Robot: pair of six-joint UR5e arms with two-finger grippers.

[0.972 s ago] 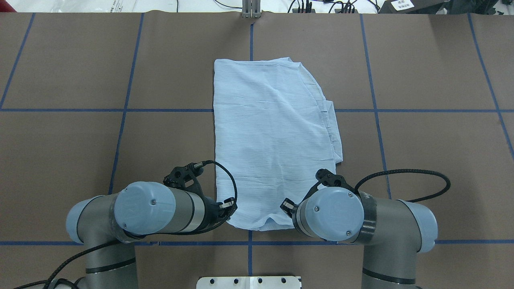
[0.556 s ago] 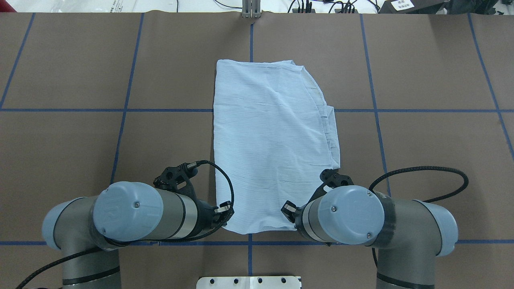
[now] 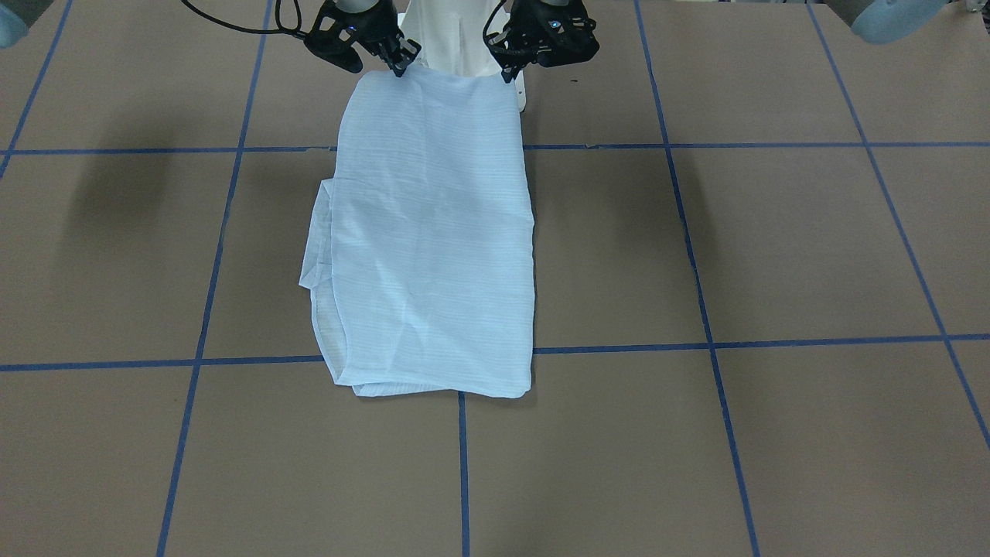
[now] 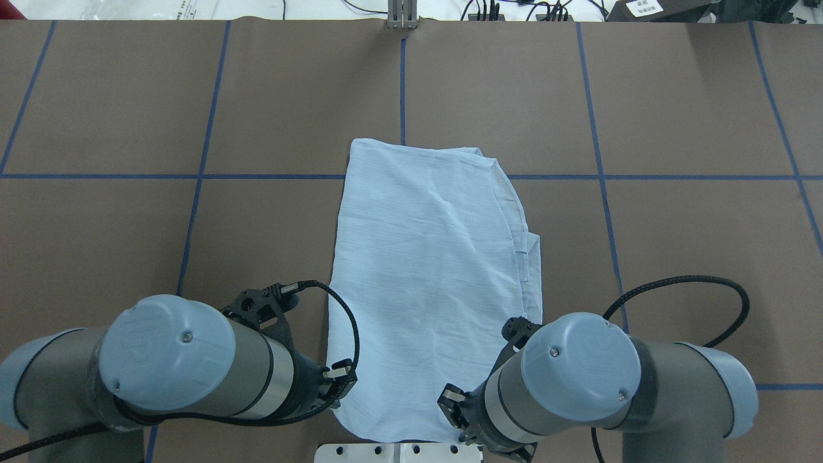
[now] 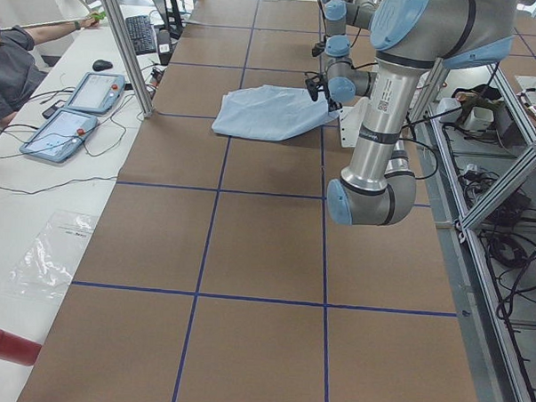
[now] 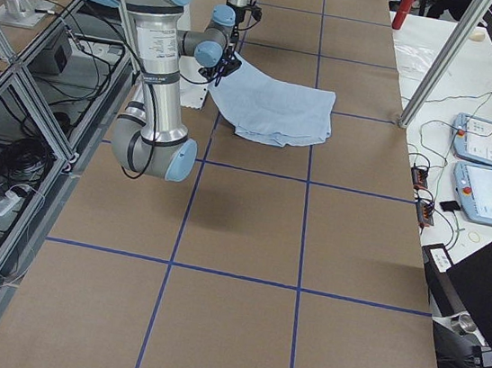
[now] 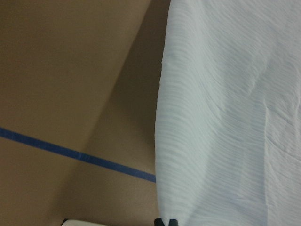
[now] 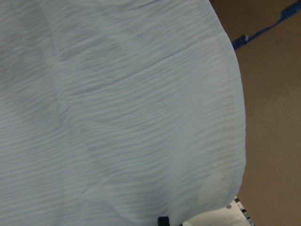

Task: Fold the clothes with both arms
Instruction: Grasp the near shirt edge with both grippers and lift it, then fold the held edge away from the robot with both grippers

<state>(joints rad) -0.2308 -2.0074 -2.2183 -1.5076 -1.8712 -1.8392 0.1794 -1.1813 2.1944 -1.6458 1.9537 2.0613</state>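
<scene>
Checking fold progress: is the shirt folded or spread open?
Folded. The shirt forms a narrow rectangle, no sleeves or collar showing, with stacked layer edges along one side.

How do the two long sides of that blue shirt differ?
The shirt's side by the left gripper runs nearly straight; the side by the right gripper bulges outward. The left side is one clean fold; the right shows stepped layers. Both end at a pinched corner.

Brown table cover (image 4: pixel 96 96), crossed by blue tape lines (image 4: pixel 199 177), stretches ahead of the left gripper (image 4: pixel 339 381) and right gripper (image 4: pixel 453 406). A white base plate (image 4: pixel 386 453) lies between them. Two teach pendants (image 5: pixel 95 91) rest well beyond, across the table, on a white bench (image 5: pixel 36 209).
</scene>
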